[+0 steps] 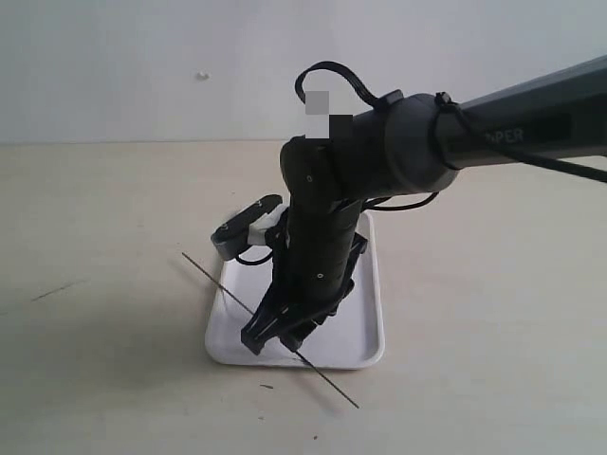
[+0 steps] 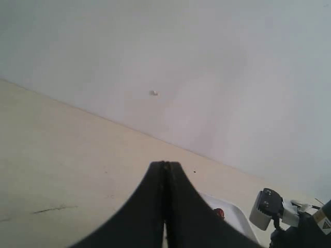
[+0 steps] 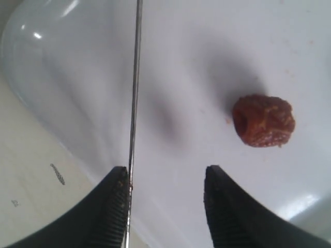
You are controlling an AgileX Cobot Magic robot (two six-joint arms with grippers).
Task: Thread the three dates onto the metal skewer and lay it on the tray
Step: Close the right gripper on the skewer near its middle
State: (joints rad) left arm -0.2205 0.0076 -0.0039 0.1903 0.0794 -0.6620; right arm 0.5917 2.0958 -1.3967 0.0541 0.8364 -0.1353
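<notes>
Soft even light, faint shadows; glare spots on tray (image 3: 36, 36); ext. view hazy.

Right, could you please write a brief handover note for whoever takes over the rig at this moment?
Left gripper: shut, nothing seen in it.
Right gripper: open over the tray, metal skewer alongside one jaw.
Skewer crosses the tray's corner, no date seen on it.
One date loose on the tray; others not in view.
Left: thread all three, lay skewer on tray.

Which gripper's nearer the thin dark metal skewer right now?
Right. The right gripper is open over the white tray, the thin metal skewer alongside one finger. The left gripper is shut, outside the tray.
</notes>
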